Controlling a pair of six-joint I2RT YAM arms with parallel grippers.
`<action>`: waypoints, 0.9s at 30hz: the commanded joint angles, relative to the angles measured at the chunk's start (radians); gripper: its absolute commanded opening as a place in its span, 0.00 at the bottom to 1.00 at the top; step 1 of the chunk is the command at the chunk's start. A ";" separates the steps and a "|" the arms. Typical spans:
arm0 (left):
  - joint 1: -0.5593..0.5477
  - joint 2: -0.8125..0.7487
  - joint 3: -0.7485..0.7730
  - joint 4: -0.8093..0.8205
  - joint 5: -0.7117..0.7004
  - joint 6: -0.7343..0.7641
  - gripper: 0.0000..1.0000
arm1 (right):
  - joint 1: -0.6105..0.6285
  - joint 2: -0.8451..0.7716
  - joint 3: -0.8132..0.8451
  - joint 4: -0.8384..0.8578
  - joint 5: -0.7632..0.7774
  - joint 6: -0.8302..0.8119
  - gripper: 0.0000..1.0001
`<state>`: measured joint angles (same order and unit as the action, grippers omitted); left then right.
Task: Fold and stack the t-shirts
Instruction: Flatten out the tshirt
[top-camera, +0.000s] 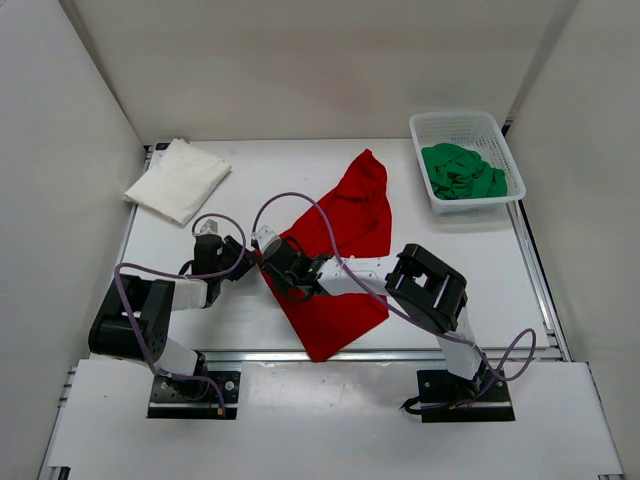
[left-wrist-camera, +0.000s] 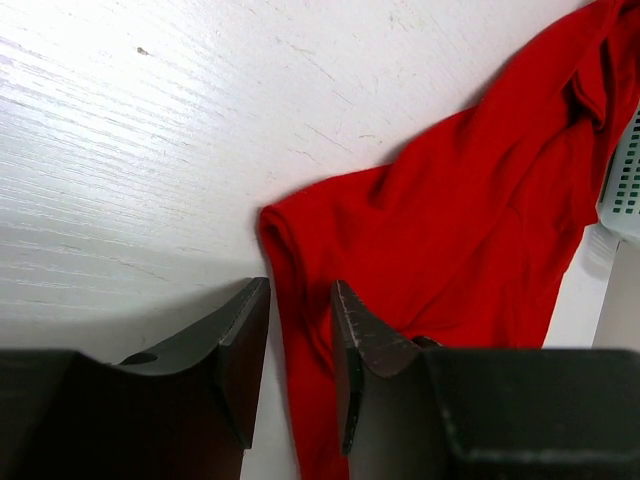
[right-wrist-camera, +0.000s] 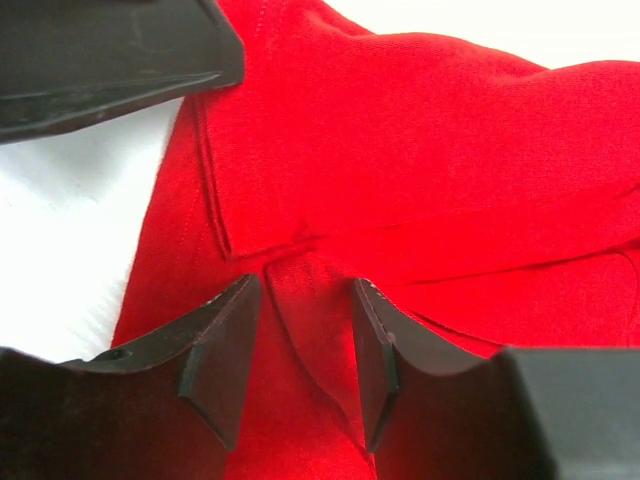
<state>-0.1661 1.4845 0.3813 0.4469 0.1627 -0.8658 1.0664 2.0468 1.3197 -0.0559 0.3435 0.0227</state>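
The red t-shirt (top-camera: 345, 215) lies spread in a long diagonal across the middle of the table. My left gripper (top-camera: 250, 260) is low at its left edge. In the left wrist view that gripper (left-wrist-camera: 300, 290) is open, the shirt's rolled hem (left-wrist-camera: 285, 260) lying loose between the jaws with white table beside it. My right gripper (top-camera: 283, 272) is right next to it over the cloth. It (right-wrist-camera: 305, 290) is open astride a raised fold of the red t-shirt (right-wrist-camera: 420, 130). The white t-shirt (top-camera: 178, 180) lies folded at the back left. The green t-shirt (top-camera: 460, 172) is bunched in the basket.
The white lattice basket (top-camera: 455, 120) stands at the back right; its corner (left-wrist-camera: 625, 190) shows in the left wrist view. A finger of the left gripper (right-wrist-camera: 110, 60) fills the top left of the right wrist view. White walls enclose the table on three sides.
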 joint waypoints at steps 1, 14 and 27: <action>-0.001 -0.038 -0.013 0.004 0.006 0.002 0.42 | -0.016 0.004 0.030 0.036 0.037 0.009 0.40; -0.015 0.002 0.004 -0.010 0.009 0.016 0.42 | -0.062 -0.017 0.000 0.051 -0.060 0.069 0.16; -0.104 0.256 0.284 -0.086 -0.025 0.024 0.00 | -0.282 -0.572 -0.340 0.131 -0.139 0.278 0.00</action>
<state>-0.2569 1.6962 0.5915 0.4244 0.1902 -0.8494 0.8879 1.6379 1.0607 0.0029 0.2203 0.1837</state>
